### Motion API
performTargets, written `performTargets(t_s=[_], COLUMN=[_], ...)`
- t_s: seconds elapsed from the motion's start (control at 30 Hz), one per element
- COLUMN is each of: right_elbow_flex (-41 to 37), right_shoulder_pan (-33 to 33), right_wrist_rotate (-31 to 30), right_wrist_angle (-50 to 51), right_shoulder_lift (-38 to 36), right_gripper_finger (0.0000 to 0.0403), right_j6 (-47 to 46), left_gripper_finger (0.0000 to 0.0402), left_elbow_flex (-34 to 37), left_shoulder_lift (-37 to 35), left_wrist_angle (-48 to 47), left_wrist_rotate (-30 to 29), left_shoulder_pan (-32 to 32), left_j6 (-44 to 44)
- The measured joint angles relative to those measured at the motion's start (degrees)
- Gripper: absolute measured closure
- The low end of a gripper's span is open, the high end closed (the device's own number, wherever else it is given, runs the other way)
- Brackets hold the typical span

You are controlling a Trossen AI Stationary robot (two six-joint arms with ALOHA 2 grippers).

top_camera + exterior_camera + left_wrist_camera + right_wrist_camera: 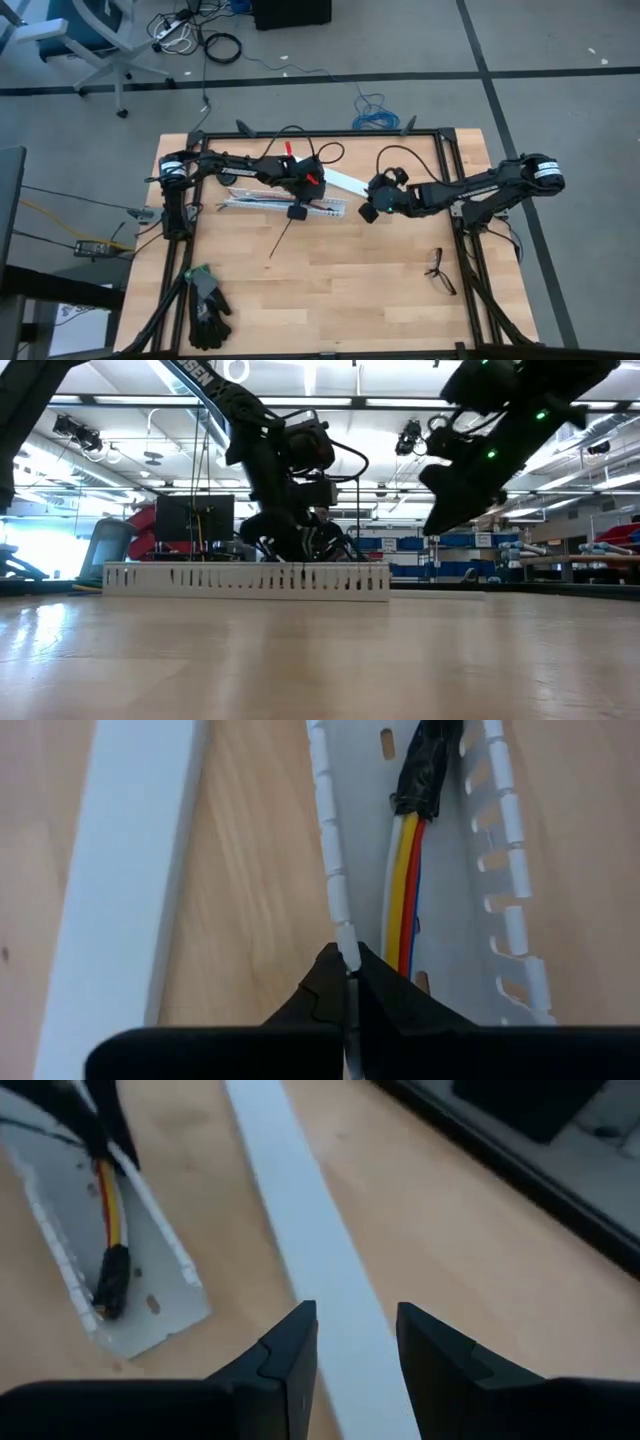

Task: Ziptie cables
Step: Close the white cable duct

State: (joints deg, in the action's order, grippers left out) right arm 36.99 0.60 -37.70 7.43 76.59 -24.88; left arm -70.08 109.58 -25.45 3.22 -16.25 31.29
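The left end effector [350, 990] is sitting low over the white slotted tray [455, 910] near the back middle of the counter [350, 290]; its fingers are clenched on one thin tooth of the tray's side wall. The cables [408, 890], a bundle of white, yellow, red and blue wires with a dark wrapped end, are lying inside that tray, just beside the pinched wall. The ziptie [281, 240] is reaching out from under the left end effector, in front of the tray. The right end effector [357, 1345] is holding a flat white strip [310, 1250] beside the tray's end, fingers closed on it. A pair of spectacles [439, 270] and dark gloves [207, 305] are resting nearer the front edge.
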Motion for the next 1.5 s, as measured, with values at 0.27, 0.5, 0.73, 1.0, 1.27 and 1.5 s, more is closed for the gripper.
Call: performTargets(t_s=[0.27,0.5,0.73,1.0,1.27,1.5], right_elbow_flex=[0.02,4.73,17.24,26.91,27.45,27.43], right_shoulder_pan=[-13.89,-21.68,-24.05,-23.1,-24.4,-24.76], right_wrist_rotate=[29.53,35.69,44.52,39.95,39.25,37.48], right_wrist_angle=[-16.06,-20.7,-12.03,-6.52,-1.5,8.26], right_shoulder_lift=[6.53,14.03,24.6,30.26,30.35,30.35], right_gripper_finger=[0.0277,0.0267,0.0209,0.0129,0.0082,0.0087], right_j6=[13.28,17.31,20.48,26.08,24.49,27.03], left_gripper_finger=[0.0391,0.0391,0.0392,0.0388,0.0385,0.0384], left_elbow_flex=[4.46,12.6,19.72,20.5,20.5,20.55], left_shoulder_lift=[-1.83,-8.75,-13.4,-13.75,-13.73,-13.71], left_wrist_angle=[1.26,4.38,7.68,8.22,8.32,8.6], left_wrist_rotate=[1.33,1.84,2.0,2.11,2.43,2.79], left_shoulder_pan=[-1.07,-1.8,-3.51,-3.54,-3.56,-3.56], left_j6=[-0.7,-2.84,-3.17,-3.4,-3.43,-3.47])
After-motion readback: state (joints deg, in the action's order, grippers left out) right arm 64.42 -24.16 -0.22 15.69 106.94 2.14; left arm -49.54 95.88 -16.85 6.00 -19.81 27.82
